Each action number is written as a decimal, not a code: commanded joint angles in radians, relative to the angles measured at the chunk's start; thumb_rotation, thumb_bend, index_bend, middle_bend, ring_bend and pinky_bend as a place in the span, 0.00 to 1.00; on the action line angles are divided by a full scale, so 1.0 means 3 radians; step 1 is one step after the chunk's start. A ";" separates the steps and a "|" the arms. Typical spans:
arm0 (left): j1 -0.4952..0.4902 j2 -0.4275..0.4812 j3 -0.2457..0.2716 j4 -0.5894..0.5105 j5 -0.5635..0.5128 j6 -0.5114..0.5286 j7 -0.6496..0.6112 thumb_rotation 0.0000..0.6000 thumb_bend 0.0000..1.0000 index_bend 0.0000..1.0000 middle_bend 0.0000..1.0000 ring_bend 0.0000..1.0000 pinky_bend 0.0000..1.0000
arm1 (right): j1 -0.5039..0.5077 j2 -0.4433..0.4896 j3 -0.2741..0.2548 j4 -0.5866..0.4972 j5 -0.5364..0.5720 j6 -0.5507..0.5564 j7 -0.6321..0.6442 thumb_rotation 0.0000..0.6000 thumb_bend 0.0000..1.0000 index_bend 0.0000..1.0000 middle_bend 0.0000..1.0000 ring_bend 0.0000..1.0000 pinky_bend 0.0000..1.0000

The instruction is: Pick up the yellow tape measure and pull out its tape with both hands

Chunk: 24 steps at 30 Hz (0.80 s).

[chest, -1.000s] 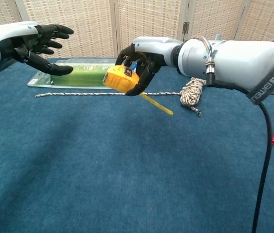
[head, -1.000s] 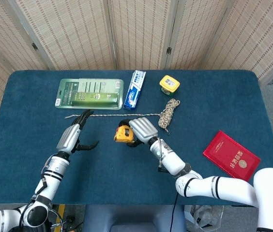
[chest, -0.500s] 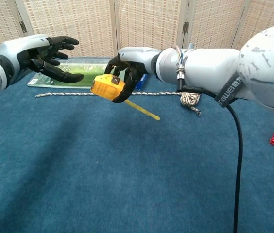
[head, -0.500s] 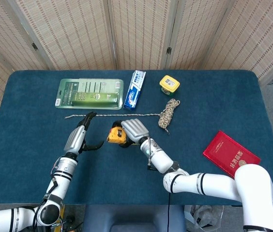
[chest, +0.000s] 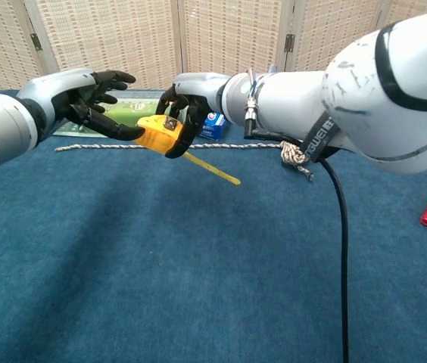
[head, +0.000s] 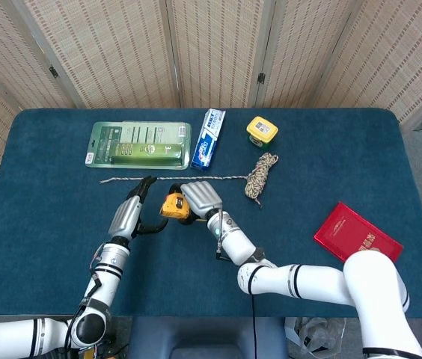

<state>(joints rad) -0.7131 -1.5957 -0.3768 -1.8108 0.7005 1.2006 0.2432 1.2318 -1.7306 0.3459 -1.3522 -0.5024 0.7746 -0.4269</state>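
So my right hand (chest: 187, 102) has carried the yellow tape measure (chest: 158, 130) further left over the last second, and my left hand (chest: 96, 98) has come in to meet it; the thumb now looks like it's touching the case's left end. The right hand's fingers are wrapped round the case, holding it up off the blue table (chest: 160, 265), roughly mid-table and a bit near of the thin cord (head: 158, 179). The left is spread, not gripping anything yet. A short bit of tape (chest: 212, 168) sticks out down to the right, on the far side from my left hand, so I reckon I'll need to take over the case or reach round for the tip before pulling.
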 commanded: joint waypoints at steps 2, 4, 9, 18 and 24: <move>-0.0023 -0.0050 -0.0033 0.0056 -0.0062 0.0018 0.0009 1.00 0.34 0.00 0.00 0.00 0.00 | 0.0062 -0.0025 -0.0010 0.0022 0.0080 0.0005 -0.0051 1.00 0.27 0.58 0.53 0.44 0.31; -0.0027 -0.0066 -0.0042 0.0079 -0.0079 0.0031 0.0012 1.00 0.34 0.00 0.00 0.00 0.00 | 0.0074 -0.0034 -0.0014 0.0030 0.0101 0.0003 -0.0050 1.00 0.27 0.58 0.53 0.44 0.31; -0.0025 -0.0070 -0.0063 0.0132 -0.0138 0.0024 0.0009 1.00 0.34 0.00 0.00 0.00 0.00 | 0.0094 -0.0075 -0.0034 0.0092 0.0104 -0.0029 -0.0021 1.00 0.27 0.58 0.53 0.44 0.31; 0.0002 0.0008 -0.0049 0.0105 -0.0165 -0.0011 0.0020 1.00 0.34 0.00 0.00 0.00 0.00 | 0.0080 -0.0073 -0.0048 0.0175 0.0057 -0.0111 0.0086 1.00 0.27 0.58 0.53 0.44 0.31; 0.0002 0.0018 -0.0045 0.0105 -0.0190 -0.0001 0.0042 1.00 0.34 0.00 0.00 0.00 0.00 | 0.0079 -0.0046 -0.0071 0.0211 0.0033 -0.0173 0.0128 1.00 0.27 0.58 0.53 0.45 0.31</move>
<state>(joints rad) -0.7122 -1.5901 -0.3904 -1.7798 0.6437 1.1999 0.2552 1.2552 -1.7456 0.3257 -1.2905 -0.4925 0.7255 -0.3904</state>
